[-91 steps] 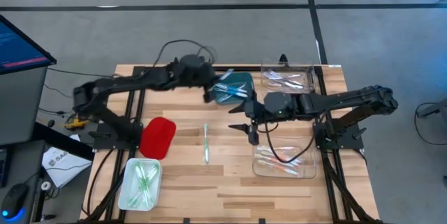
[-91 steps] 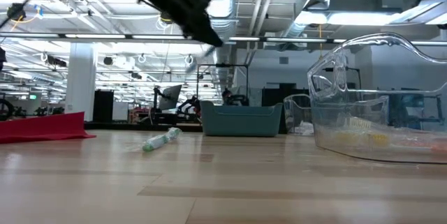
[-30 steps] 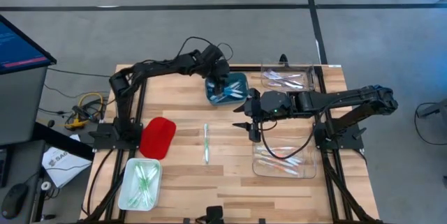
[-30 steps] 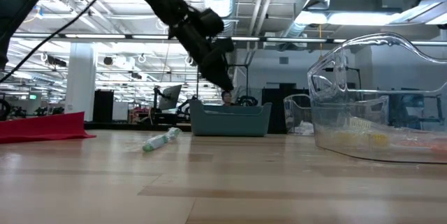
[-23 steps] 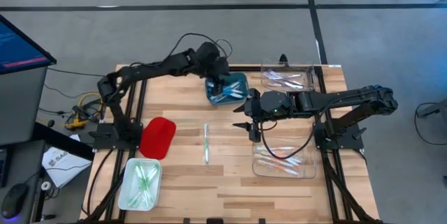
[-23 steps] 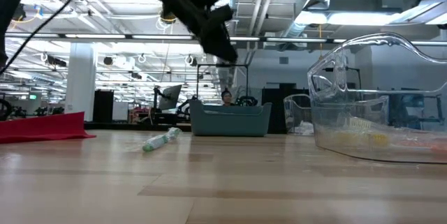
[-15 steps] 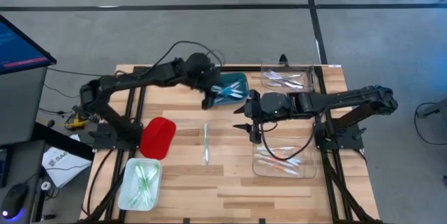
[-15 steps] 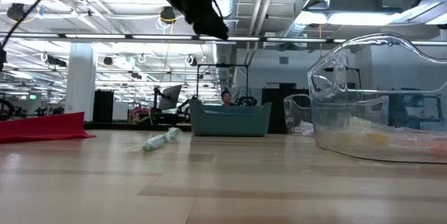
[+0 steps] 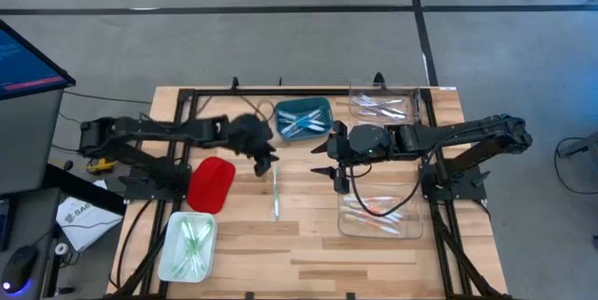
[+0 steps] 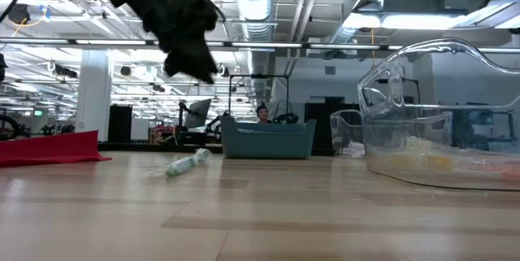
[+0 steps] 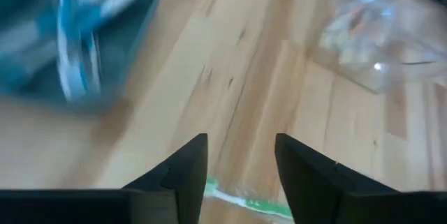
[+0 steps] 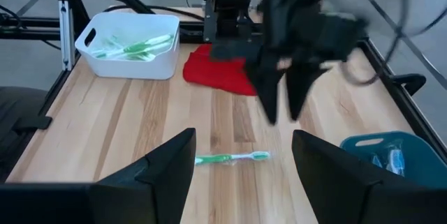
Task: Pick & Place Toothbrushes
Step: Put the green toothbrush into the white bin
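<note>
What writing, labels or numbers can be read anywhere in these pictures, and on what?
White paper on the floor left of the table: dark printing, too small to read.
Monitor screen at far left: lines of text, too small to read.
Toothbrushes, bins, arms: no readable text.

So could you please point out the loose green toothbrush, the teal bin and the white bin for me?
green toothbrush (image 9: 276, 192), high view, middle of its handle on the bare wood.
teal bin (image 9: 280, 110), high view, its left rim.
white bin (image 12: 87, 37), right wrist view, the handle cut-out on its end wall.
</note>
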{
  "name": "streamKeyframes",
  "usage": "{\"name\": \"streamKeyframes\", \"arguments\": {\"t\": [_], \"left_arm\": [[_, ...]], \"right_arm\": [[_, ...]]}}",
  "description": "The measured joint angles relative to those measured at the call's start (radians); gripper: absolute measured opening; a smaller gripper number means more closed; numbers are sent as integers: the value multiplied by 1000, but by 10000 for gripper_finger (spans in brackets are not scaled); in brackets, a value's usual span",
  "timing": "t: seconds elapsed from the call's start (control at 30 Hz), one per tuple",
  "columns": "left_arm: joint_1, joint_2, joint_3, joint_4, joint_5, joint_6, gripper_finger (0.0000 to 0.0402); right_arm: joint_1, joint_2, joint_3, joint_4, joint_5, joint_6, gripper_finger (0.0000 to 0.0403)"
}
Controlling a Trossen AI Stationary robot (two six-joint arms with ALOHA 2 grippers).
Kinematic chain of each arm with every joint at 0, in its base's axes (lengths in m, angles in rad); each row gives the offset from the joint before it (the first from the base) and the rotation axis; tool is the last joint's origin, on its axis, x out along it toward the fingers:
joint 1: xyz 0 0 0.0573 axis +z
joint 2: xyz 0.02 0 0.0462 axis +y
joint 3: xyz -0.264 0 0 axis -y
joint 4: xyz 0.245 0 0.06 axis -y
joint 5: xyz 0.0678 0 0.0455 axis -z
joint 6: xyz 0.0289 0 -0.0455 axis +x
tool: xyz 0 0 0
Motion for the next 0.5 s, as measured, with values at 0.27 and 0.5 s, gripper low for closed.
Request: {"name": "streamKeyframes", "arguments": {"t": [0.27, 0.5], "left_arm": [[-179, 114, -56, 34, -208, -287, 118], [-277, 238, -53, 50, -252, -452, 109]], "right_arm": [[0, 0, 0, 25, 0, 0, 233], [2, 0, 1, 30, -1, 1, 233]]}}
